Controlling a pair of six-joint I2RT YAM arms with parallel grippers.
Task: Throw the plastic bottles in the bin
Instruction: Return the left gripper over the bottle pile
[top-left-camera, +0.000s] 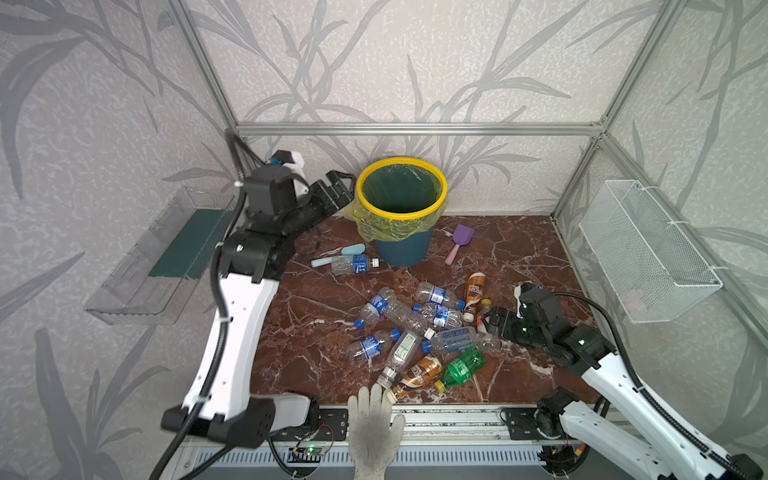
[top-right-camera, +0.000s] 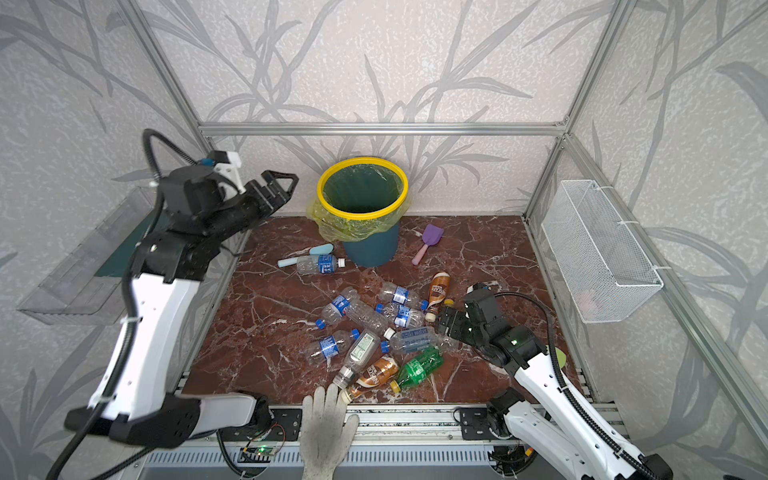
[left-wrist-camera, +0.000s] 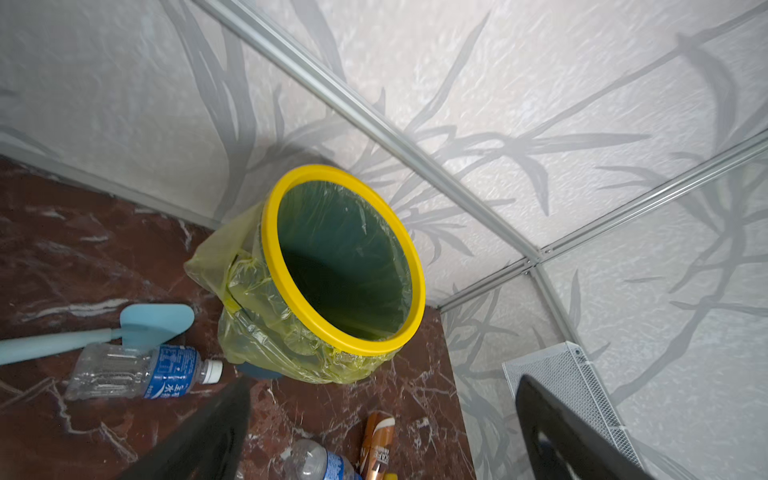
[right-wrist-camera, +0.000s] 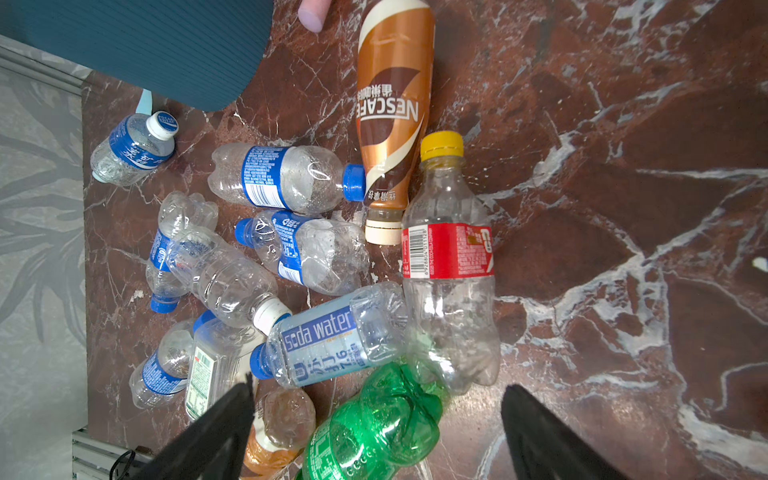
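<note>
Twelve plastic bottles (top-left-camera: 455, 338), two toy shovels (top-left-camera: 462, 237), one bin (top-left-camera: 403, 251), one wire basket (top-left-camera: 648, 257), one clear tray (top-left-camera: 137, 286).

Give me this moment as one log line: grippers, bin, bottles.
left gripper: open, empty, near bin rim | right gripper: open, above plastic bottles | plastic bottles: lying on table

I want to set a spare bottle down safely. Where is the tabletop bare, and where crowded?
Bare marble tabletop lies between the left arm and the bottle pile, in front of the lone bottle. Another bare patch sits right of the purple shovel. The pile is crowded, with the right gripper at its edge and a gloved hand nearby.
</note>
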